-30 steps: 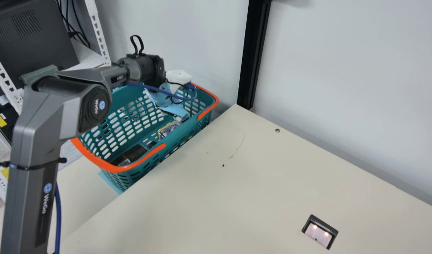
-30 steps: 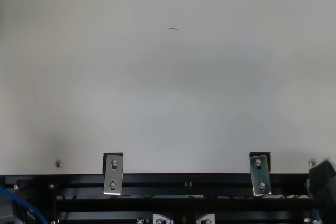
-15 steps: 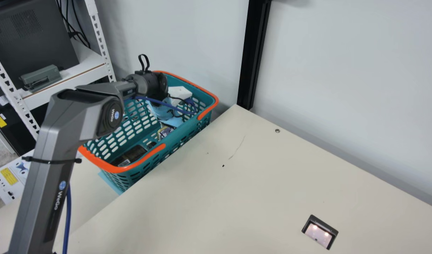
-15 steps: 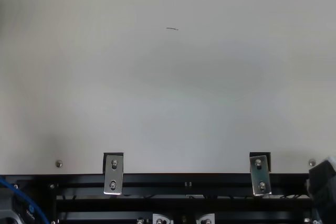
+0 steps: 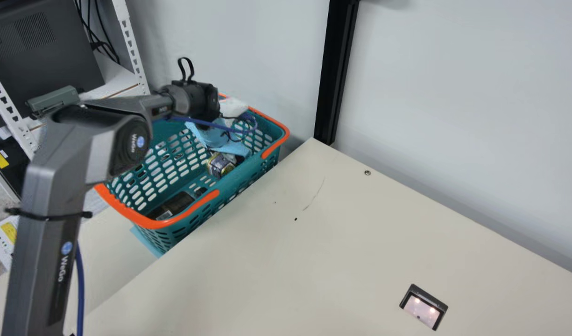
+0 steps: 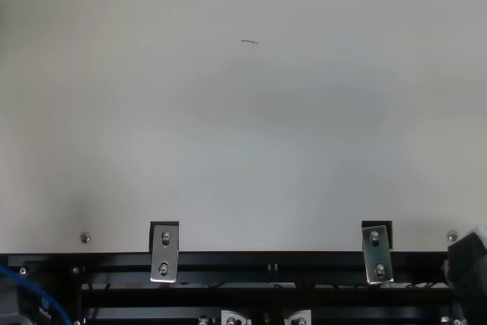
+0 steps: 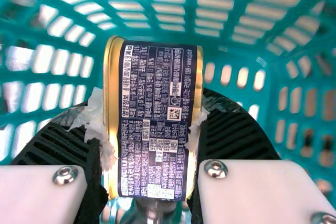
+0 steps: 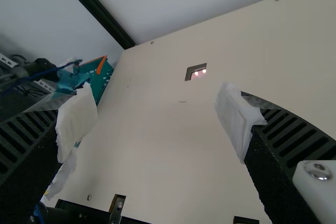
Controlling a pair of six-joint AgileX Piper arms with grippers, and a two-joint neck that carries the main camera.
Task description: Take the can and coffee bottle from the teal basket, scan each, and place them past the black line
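Note:
Inside the teal basket (image 5: 248,172), my left gripper (image 5: 229,156) reaches down at the end of the blue-wrapped wrist. It is shut on the dark blue can with gold rims (image 5: 220,164). In the left wrist view the can (image 7: 155,121) is pinched between both ribbed fingers of the left gripper (image 7: 149,129), its printed side toward the camera. A dark bottle (image 5: 176,204) with a pale label lies on the basket's floor near the orange handle. Over the table, my right gripper (image 8: 157,124) stands open with white padding on its fingertips and nothing between them.
The scanner (image 5: 423,307) with two lights is set in the cream table (image 5: 314,261). A black post (image 5: 335,70) rises at the table's far corner against the wall. A shelf with a grey stapler (image 5: 54,99) stands behind the left arm.
My left arm first dipped lower into the basket, then rose a little, and the can has come up from the basket floor in its gripper. The right arm kept still.

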